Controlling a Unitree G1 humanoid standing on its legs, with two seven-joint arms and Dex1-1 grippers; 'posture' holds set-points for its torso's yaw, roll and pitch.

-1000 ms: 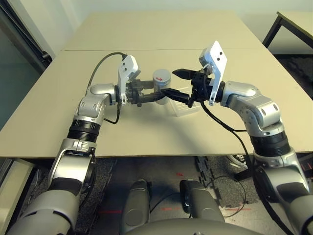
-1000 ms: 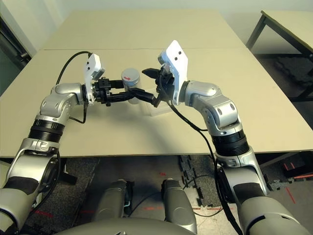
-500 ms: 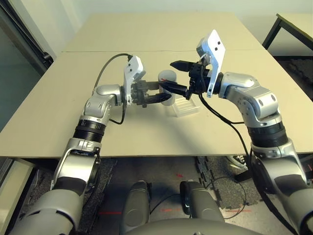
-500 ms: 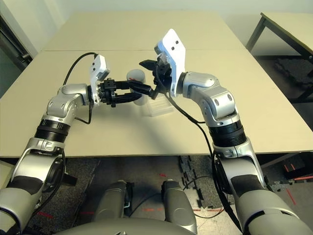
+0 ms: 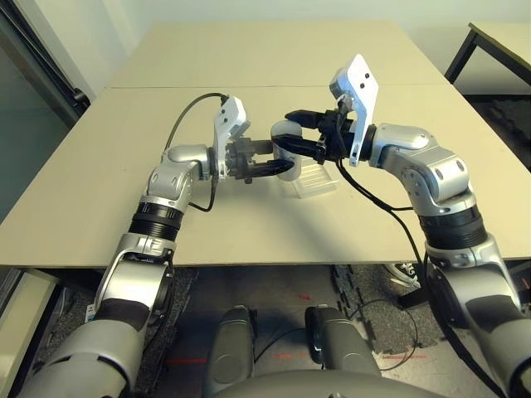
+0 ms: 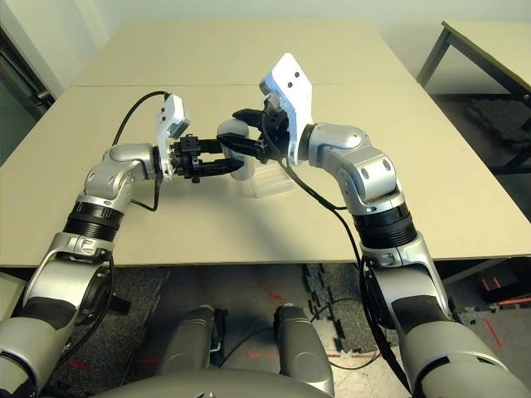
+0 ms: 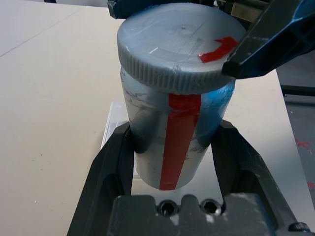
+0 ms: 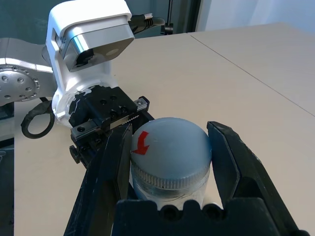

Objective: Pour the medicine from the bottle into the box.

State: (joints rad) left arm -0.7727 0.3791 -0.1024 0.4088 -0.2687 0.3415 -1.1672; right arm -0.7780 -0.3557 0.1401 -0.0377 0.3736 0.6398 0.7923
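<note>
My left gripper (image 5: 272, 157) is shut on the body of the bottle (image 7: 177, 142), a small silver-grey cylinder with a red stripe, and holds it above the table. The bottle's round grey cap (image 8: 170, 147), marked with a red arrow, is still on. Coming from the opposite side, my right gripper (image 8: 170, 132) is shut on that cap, one finger on each side. The box (image 5: 315, 181), a shallow clear plastic tray, lies on the table just below and to the right of the bottle. The medicine is hidden.
The beige table (image 5: 99, 182) runs wide on both sides, with a seam across it behind the arms. A black cable (image 5: 178, 112) loops from my left wrist. Another table (image 5: 498, 41) stands at the far right, and the near edge lies below my elbows.
My right gripper, open before, has slid over the bottle's cap and shut on it. My left arm has carried the bottle slightly to the right.
</note>
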